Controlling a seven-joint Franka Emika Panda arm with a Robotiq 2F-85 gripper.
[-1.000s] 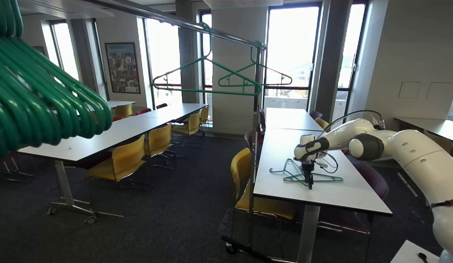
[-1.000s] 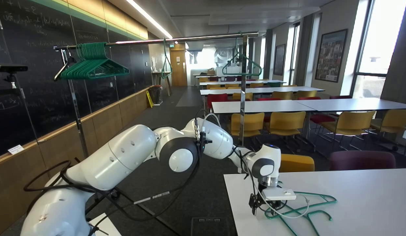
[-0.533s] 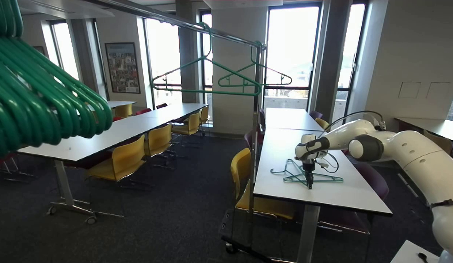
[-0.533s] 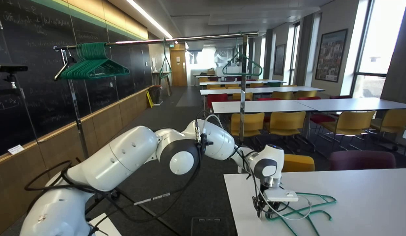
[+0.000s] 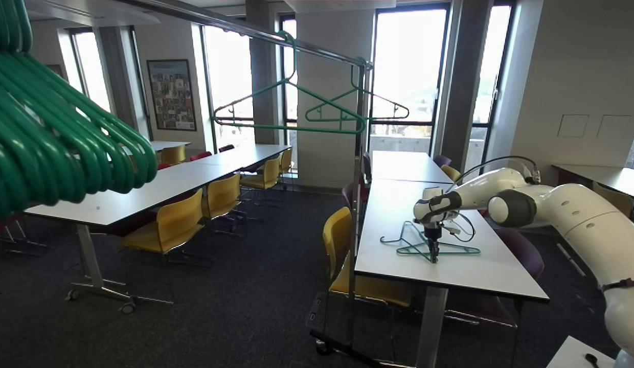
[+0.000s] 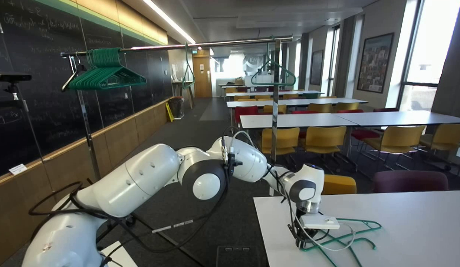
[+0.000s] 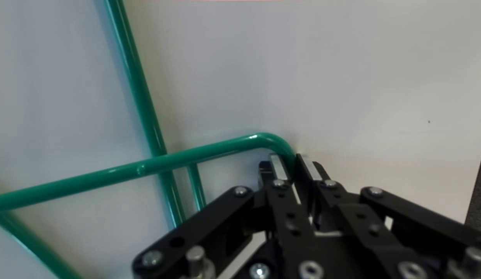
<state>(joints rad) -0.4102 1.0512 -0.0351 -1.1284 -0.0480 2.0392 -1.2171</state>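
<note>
Green hanger [image 7: 108, 177]: smooth, glossy plastic; tabletop [image 7: 380, 77] smooth, low sheen.
Close to the tabletop edge, gripper [image 7: 289, 161] mostly matt, its screws [image 7: 259, 271] bright bare metal; arm shell [image 6: 150, 174] smooth and glossy. At the tabletop's near left corner in an exterior view, rack post [image 5: 354, 240] polished metal; chair [image 5: 336, 235] smooth, plastic-looking. Carpet [image 5: 235, 296] dull, rough.

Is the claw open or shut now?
The claw is shut: in the wrist view, its fingers pinch a green hanger near its bend.

Green hanger [image 7: 194, 156]; black hand [image 7: 291, 164]; white tabletop [image 7: 380, 97]; yellow chairs [image 5: 179, 222]
</note>
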